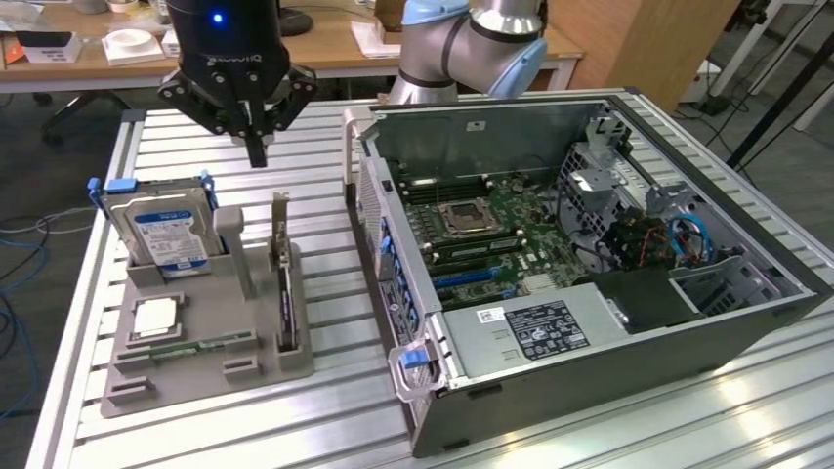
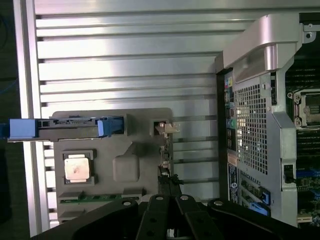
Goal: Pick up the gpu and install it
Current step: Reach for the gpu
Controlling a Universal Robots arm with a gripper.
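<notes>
Nearest in the exterior view: a slatted metal table [image 1: 626,430], carrying a grey tray [image 1: 195,383] toward the exterior view's left and an open computer case [image 1: 729,322] toward its right. In the tray's near part, a square processor [image 1: 154,318] lying flat, with a narrow green memory stick [image 1: 202,344] just beside it. Further back on the tray, the gpu [image 1: 283,283]: upright on its long edge in a slot on the side nearer the case, thin and dark, with its silver bracket at the far end. Beside it but apart, a hard drive [image 1: 163,233] with a blue-white label, also upright, in a blue-handled carrier. Inside the case, a motherboard [image 1: 482,234] lying exposed.

Above the tray, the gripper [image 1: 257,159]: black, pointing straight down, jaws pressed together, clasping nothing. Hangs in the air, touching neither gpu nor tray; nearest thing beneath, the bracket end of the gpu.

From the wrist view, the gripper [image 2: 171,222] with its closed fingers [image 2: 155,220] lined up with the thin top edge of the gpu [image 2: 165,165], which sits in its slot between the hard drive's side of the tray and the case wall.

Farthest back: the pale blue and silver robot arm [image 1: 470,39], then a wooden desk [image 1: 339,54].
</notes>
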